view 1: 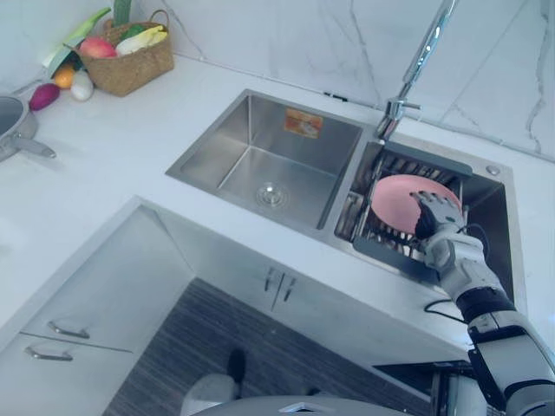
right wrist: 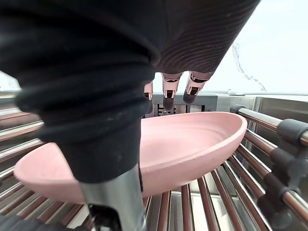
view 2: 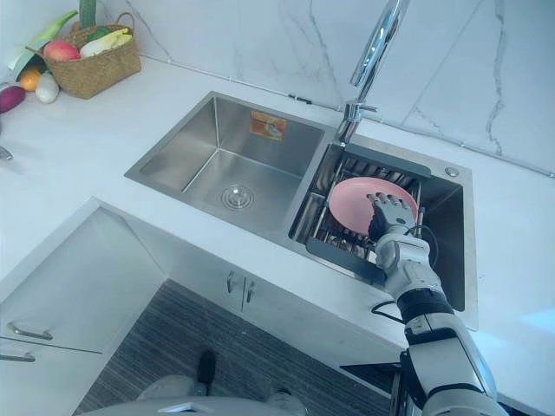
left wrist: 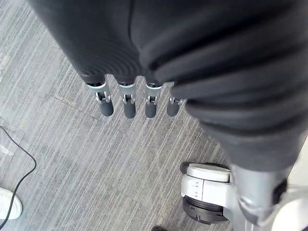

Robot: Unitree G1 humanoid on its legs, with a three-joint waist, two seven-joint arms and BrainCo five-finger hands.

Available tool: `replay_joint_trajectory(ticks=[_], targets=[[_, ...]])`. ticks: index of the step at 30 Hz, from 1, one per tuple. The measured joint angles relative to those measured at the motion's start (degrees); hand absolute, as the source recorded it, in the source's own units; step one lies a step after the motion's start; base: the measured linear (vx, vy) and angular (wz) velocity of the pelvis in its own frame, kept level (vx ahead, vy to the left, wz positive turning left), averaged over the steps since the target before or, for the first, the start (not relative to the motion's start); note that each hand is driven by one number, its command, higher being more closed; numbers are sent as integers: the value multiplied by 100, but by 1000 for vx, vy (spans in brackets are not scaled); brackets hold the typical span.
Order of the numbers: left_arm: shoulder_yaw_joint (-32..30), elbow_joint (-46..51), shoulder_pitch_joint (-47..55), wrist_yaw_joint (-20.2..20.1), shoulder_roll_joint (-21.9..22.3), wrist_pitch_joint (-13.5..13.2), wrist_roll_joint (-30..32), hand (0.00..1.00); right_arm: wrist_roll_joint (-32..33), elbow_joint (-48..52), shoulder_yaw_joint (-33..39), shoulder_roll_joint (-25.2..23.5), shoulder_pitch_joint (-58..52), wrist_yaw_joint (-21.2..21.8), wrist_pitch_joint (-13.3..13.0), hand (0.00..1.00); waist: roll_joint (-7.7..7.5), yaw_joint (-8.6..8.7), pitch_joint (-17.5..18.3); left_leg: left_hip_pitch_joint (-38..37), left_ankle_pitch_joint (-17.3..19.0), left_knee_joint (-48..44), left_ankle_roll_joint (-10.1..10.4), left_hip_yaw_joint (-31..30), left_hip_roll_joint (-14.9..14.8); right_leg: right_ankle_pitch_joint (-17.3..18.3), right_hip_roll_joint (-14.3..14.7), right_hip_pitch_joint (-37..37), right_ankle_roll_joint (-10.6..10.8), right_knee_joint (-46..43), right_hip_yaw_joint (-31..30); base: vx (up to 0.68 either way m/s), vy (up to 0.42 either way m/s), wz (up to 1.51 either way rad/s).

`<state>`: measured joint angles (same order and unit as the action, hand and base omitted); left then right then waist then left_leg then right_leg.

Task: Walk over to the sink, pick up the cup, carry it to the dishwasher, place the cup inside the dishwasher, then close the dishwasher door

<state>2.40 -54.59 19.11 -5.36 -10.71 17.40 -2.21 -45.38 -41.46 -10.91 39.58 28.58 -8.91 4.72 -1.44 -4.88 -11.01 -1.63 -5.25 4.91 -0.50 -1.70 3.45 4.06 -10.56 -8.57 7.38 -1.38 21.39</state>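
A shallow pink dish [view 1: 399,201] leans on the dark wire rack [view 1: 381,247] in the sink's right basin; no cup shows. My right hand [view 1: 438,217] rests on the dish's right edge. In the right wrist view its fingertips hang at the far rim of the dish [right wrist: 192,139], while the thumb [right wrist: 113,197] crosses in front of the hollow. My left hand [left wrist: 127,103] hangs over the grey floor with straight fingers and holds nothing.
The steel left basin [view 1: 269,165] holds nothing. A tall faucet [view 1: 416,65] rises behind the rack. On the white counter at the far left stand a woven basket of produce [view 1: 130,56] and a pan [view 1: 13,130]. White cabinet doors [view 1: 277,290] run under the sink.
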Motion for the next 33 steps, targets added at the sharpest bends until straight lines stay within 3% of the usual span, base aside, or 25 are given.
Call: replay_joint_trajectory(ticks=[9,14,18,22,23,33], targets=[[-11,9,-49,181,-1,-204,-49,0,21,-146,-20,90,153,-401,76,0,75,-4,-169,173,-81,-25,-42,-122,15,-58,11,103,45,-5,123,25,-9,6],[-30,235,-65,1152,8,-656,33,0,113,-149,-42,100,153,-724,65,0,62,-3,-218,288,-105,-7,-2,-134,-19,-68,51,223,11,-1,125,0,0,0],[-55,281,-170,1552,9,-780,255,0,247,-149,-54,185,172,-967,122,0,101,-43,-344,354,-127,-4,26,-145,-24,-90,52,280,-19,6,134,-21,9,1],[-65,364,-169,1675,6,-866,254,0,358,-153,-207,254,304,-1060,179,0,88,-37,-468,413,-145,-3,51,-143,-35,-89,54,345,-17,7,130,-19,8,0],[-64,414,-174,1702,6,-875,254,0,438,-143,-259,311,327,-1097,167,100,75,-34,-472,483,-156,-4,65,-143,-44,-93,64,416,-16,11,129,0,0,0],[-56,457,-270,1773,0,-980,251,0,652,-89,-461,446,328,-1180,146,100,22,-75,-506,676,-232,-3,66,-143,-85,-160,100,583,-28,3,123,3,-2,0]])
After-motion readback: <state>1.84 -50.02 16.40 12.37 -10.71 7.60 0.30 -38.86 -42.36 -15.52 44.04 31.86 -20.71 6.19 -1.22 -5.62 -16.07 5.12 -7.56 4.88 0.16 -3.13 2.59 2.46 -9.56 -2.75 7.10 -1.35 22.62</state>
